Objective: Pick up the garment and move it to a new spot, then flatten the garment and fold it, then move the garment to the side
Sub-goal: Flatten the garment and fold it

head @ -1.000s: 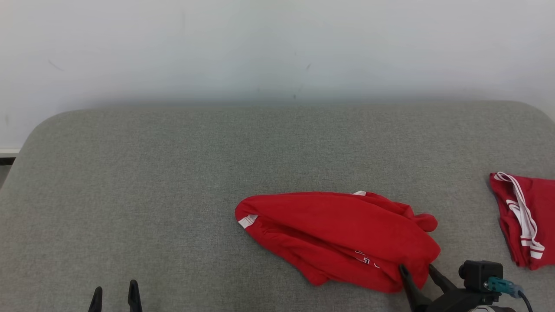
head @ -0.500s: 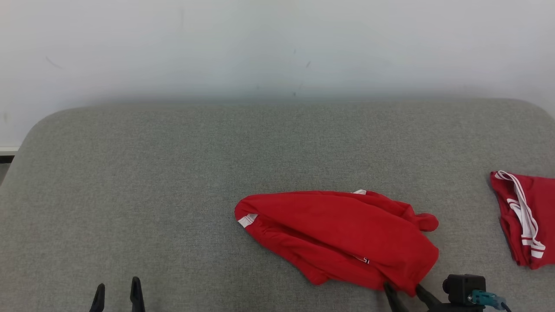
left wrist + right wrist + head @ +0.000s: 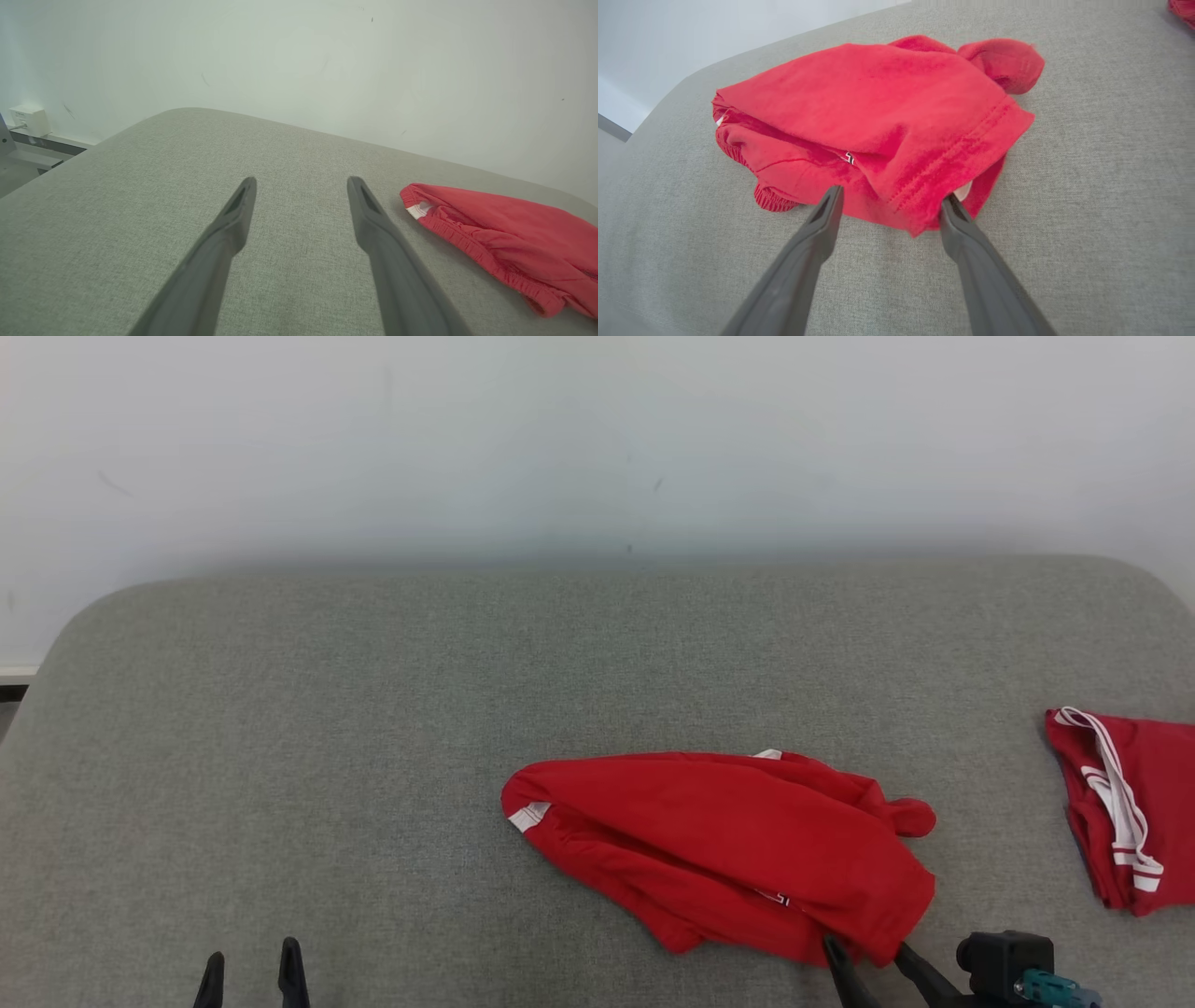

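Stretching wide, the grey fabric tabletop (image 3: 373,709) carries a crumpled red garment (image 3: 728,840) right of centre, near its front edge. A second red piece with white stripes (image 3: 1139,803) lies well apart at the far right. The right hand (image 3: 865,952), fingers spread, touches the garment's near hem. The left hand (image 3: 253,952), also spread, hovers well apart to the left.

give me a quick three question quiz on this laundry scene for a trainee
1. True or false: the right gripper is shut on the crumpled red garment.
2. Where does the second red garment lie on the grey cushion? A) at the far left edge B) at the right edge C) on top of the crumpled one
3. Which gripper hangs open over bare cushion, apart from both garments?

Key: 1 false, it is open, with a finger on either side of the near hem; 2 B; 3 the left gripper.
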